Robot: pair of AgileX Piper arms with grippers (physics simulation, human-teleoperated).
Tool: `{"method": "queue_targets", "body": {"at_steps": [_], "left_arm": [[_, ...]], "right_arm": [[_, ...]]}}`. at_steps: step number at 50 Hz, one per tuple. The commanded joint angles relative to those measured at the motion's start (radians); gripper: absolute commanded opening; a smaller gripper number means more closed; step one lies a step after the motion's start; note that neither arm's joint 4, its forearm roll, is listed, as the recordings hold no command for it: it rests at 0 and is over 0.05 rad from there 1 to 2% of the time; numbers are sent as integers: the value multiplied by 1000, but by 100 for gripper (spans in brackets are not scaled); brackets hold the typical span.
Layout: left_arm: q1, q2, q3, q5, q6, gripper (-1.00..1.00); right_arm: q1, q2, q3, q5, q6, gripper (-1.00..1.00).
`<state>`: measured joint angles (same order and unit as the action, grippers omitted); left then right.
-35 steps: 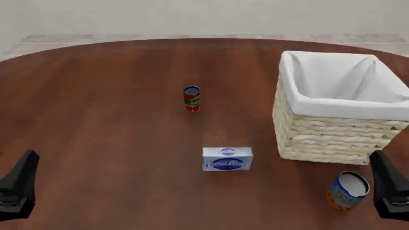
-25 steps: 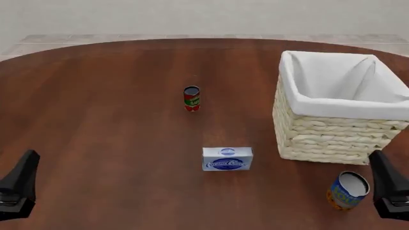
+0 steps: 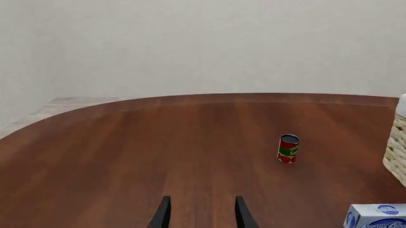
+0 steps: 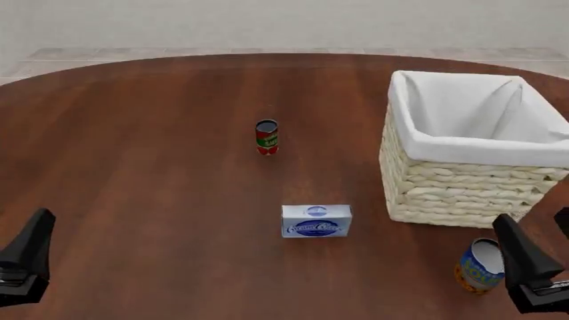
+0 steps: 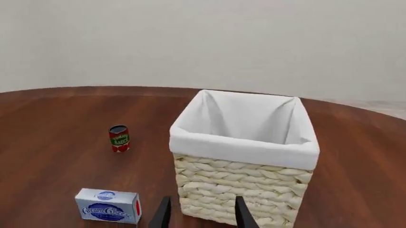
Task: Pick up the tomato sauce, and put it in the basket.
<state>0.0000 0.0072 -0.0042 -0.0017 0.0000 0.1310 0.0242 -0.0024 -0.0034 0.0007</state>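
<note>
Tomato sauce [image 4: 266,137] upright mid-table, well apart from basket [image 4: 462,193]; left gripper [image 3: 201,219] and right gripper [image 5: 201,214] — both wide, empty.

Two cans stand on the one round wooden table [image 4: 160,167]: one tomato sauce [image 4: 266,137], small and red-labelled, and one larger blue-and-orange can [image 4: 478,265], which sits just beside the right gripper [image 4: 526,267]. There is one blue-and-white flat box [image 4: 316,221] and one basket [image 4: 471,150] of cream wicker, white-lined. Two grippers show, the right one and the left gripper [image 4: 25,257], each with two fingers. That makes four objects on the table.
</note>
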Motion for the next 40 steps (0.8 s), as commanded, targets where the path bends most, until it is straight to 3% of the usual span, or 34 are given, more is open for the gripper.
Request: {"method": "queue_targets", "body": {"at_steps": [1,22,40], "left_arm": [[0,0,0,0,0,100],[0,0,0,0,0,100],[0,0,0,0,0,100]], "right_arm": [[84,33,2,-13,-14,100],[268,297,-57,-168,-43,100],[417,498,-169,-223,-123,100]]}}
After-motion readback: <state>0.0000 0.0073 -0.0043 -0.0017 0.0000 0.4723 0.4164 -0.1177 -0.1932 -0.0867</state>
